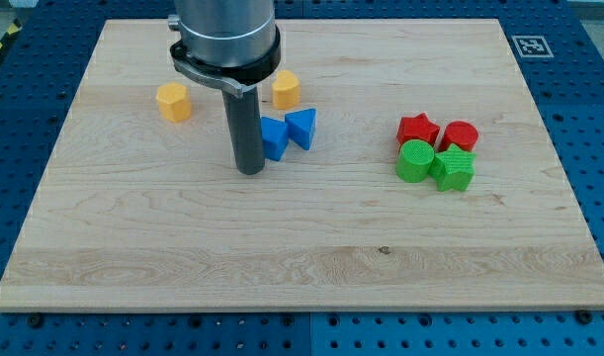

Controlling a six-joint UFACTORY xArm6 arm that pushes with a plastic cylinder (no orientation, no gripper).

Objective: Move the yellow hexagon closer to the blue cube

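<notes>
A yellow hexagon-like block (173, 101) sits at the board's upper left. A second yellow block (286, 90) lies near the top centre, its left edge just right of the arm. The blue cube (275, 138) sits below that block, touching a blue triangle (302, 128) on its right. My tip (249, 171) rests on the board just left of and slightly below the blue cube, touching or nearly touching it. The rod hides the cube's left side. The tip is well to the right of and below the left yellow block.
A cluster sits at the view's right: a red star (417, 129), a red block (461, 135), a green cylinder (414, 161) and a green block (453, 170). The wooden board (302, 287) lies on a blue perforated table. A marker tag (530, 44) is at the top right corner.
</notes>
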